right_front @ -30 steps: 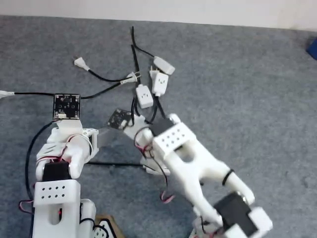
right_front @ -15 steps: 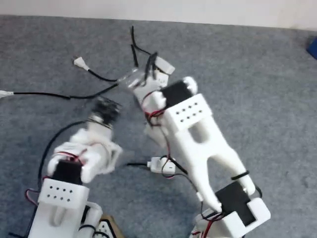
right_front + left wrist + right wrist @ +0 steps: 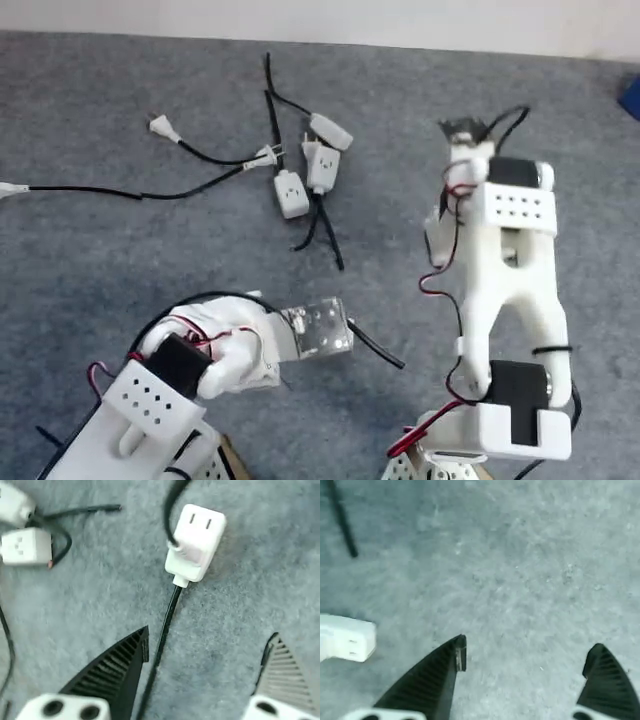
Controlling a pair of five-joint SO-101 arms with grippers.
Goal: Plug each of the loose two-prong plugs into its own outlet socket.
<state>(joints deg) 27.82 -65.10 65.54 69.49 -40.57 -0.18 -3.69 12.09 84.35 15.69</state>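
"Left wrist view: where did the socket (image 3: 195, 540) lie?"
"On the table, just beyond the left jaws, which were spread and empty. The right jaws were spread too. It looked like the pickup step; next called for closing squarely on it."

Overhead view; left wrist above socket (image 3: 195, 535)

This looks like a robotics lab or a hobbyist's test bench rather than a lived-in room. The desk (image 3: 560, 120) is covered all over in plain grey felt-like carpet, and a pale strip (image 3: 420, 18) runs along its far side. Two white plastic arms (image 3: 505, 270) rise from its near edge, with perforated shells, bare black motors and exposed red and black wiring (image 3: 455, 187). White plugs (image 3: 322, 165) on loose black cords (image 3: 90, 190) lie scattered across the grey surface. A blue corner (image 3: 632, 98) of something shows at the far right edge.
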